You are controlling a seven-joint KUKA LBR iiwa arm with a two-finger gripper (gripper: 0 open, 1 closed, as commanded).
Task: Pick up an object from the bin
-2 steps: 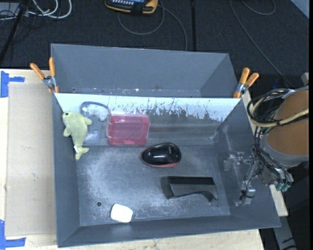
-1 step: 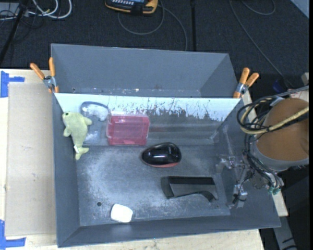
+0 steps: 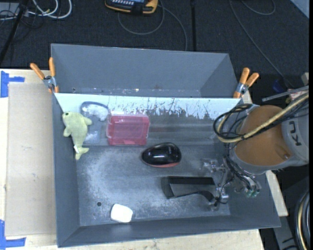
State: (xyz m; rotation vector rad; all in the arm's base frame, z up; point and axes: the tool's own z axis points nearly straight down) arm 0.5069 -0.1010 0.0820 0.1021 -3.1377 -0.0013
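In the camera view, the arm came in from the right over the grey metal bin, its orange-brown wrist cover and looped cables above the bin's right side. The gripper was low in the bin's near right part, at the right end of a long black wedge-shaped thing that lay flat on the floor, running left from the gripper. The gripper's tip and that end of the black thing met or overlapped. It could not be told whether the gripper was released, clenched, or grasping the thing.

Just above the black wedge, near the middle of the floor and apart from it, lay a black computer mouse with a red edge along its underside. Further left, against the back wall, stood a translucent pink box. Beside its upper left corner was a small clear-and-white thing, too indistinct to name. A pale green plush toy, shaped like a fish or dolphin, lay against the left wall with its tail pointing toward the near side. A small white lump sat by itself near the front wall, well apart from the gripper.
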